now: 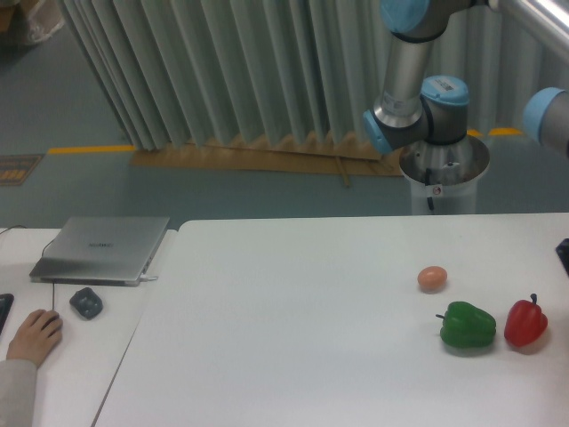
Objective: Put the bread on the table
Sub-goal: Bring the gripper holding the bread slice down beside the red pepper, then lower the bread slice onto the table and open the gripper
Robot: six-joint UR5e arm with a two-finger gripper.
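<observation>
Plain white table (293,338) with rounded corners; hand out of view, state unknowable.

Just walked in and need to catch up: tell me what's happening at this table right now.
A UR5e arm rises behind the white table, but its gripper is out of frame, and no bread is visible anywhere, so nothing has been placed. On the table sit a brown egg, a green pepper and a red pepper. At the side desk, a person's hand rests beside a mouse and a closed laptop.
</observation>
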